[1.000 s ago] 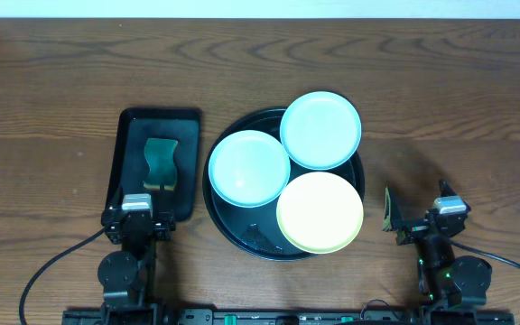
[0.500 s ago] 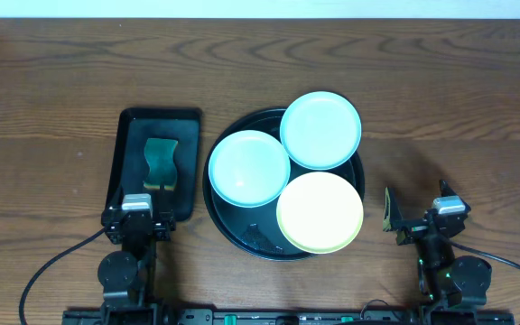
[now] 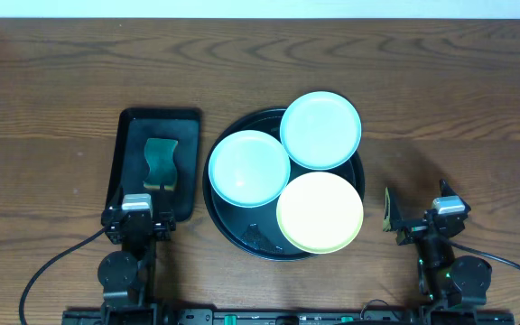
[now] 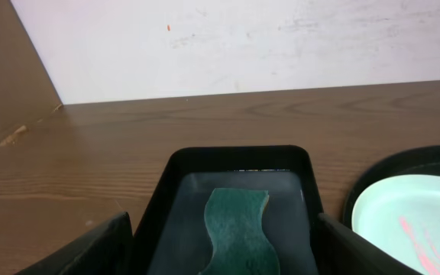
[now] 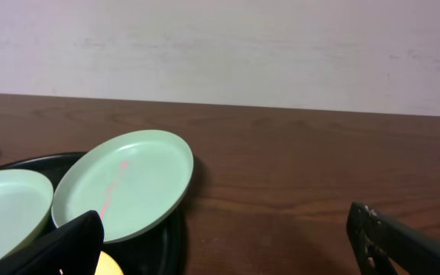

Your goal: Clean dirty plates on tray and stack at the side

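Three small plates lie on the round black tray: an aqua plate at the left, a mint plate at the back right leaning over the rim, a pale yellow plate at the front right. The mint plate shows a pink streak in the right wrist view, and the aqua plate shows pink streaks in the left wrist view. My left gripper is open at the near end of the rectangular tray. My right gripper is open and empty, right of the round tray.
A green wavy sponge lies in the smaller rectangular black tray left of the round tray; it also shows in the left wrist view. A white wall runs along the table's far edge.
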